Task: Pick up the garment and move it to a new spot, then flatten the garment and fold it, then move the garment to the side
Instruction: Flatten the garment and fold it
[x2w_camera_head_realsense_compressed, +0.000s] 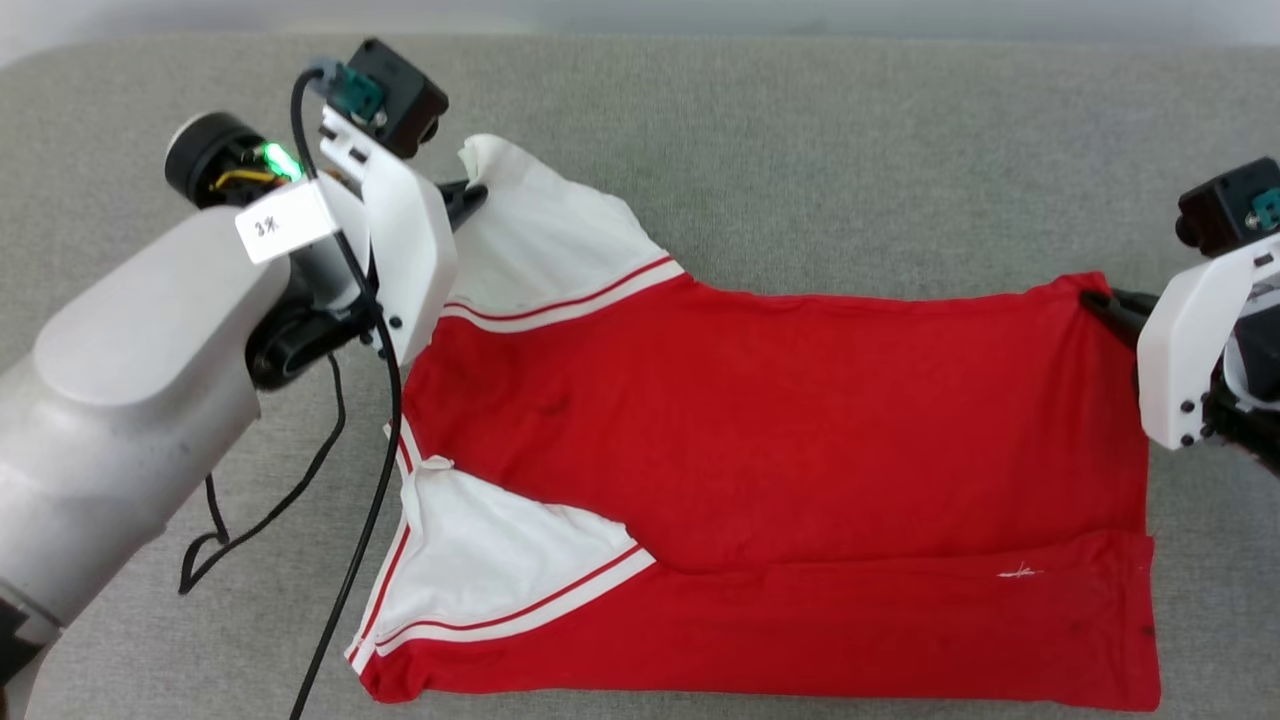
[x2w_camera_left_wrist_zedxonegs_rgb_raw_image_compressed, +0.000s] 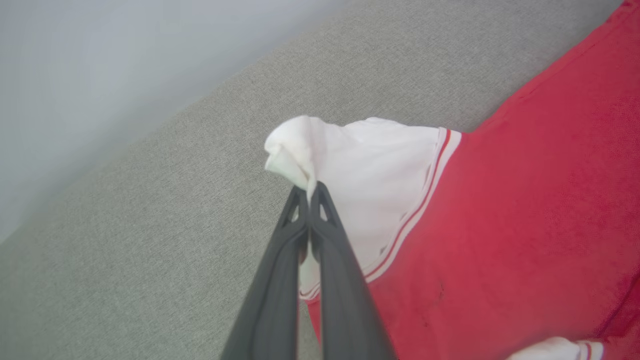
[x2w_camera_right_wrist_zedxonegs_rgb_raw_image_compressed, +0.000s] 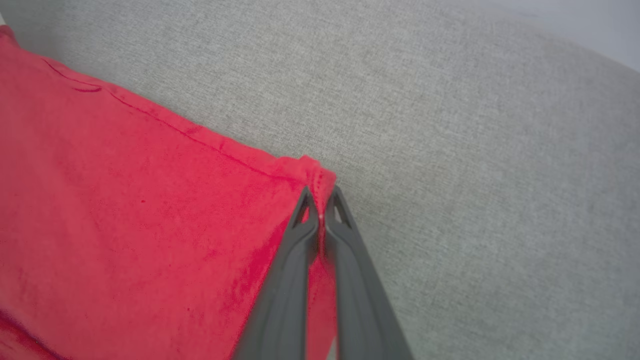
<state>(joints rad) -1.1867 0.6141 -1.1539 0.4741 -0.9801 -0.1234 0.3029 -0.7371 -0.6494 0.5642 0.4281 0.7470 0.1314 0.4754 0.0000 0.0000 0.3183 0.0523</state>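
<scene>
1. Stretching under a pale wall (x2w_camera_head_realsense_compressed: 640, 15), the grey fabric bench (x2w_camera_head_realsense_compressed: 850, 150) is carrying everything.
2. The red, white-sleeved garment (x2w_camera_head_realsense_compressed: 780, 420) is lying spread on it.
3. Both are gripping cloth: left pincer (x2w_camera_left_wrist_zedxonegs_rgb_raw_image_compressed: 311, 190) a sleeve tip (x2w_camera_left_wrist_zedxonegs_rgb_raw_image_compressed: 290, 150), right pincer (x2w_camera_right_wrist_zedxonegs_rgb_raw_image_compressed: 322, 195) a hem corner (x2w_camera_right_wrist_zedxonegs_rgb_raw_image_compressed: 312, 170).

The garment (x2w_camera_head_realsense_compressed: 780, 420) is red, with white sleeves (x2w_camera_head_realsense_compressed: 560, 240) edged in red-and-white striped trim. The worktop (x2w_camera_head_realsense_compressed: 800, 150) is mottled grey. The left end effector (x2w_camera_left_wrist_zedxonegs_rgb_raw_image_compressed: 311, 195) and right end effector (x2w_camera_right_wrist_zedxonegs_rgb_raw_image_compressed: 322, 202) have dark grey fingers.

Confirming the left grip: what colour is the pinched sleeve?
White: the red jersey shirt's short sleeve, pinched by the left gripper. Clearest in left wrist view.
</scene>
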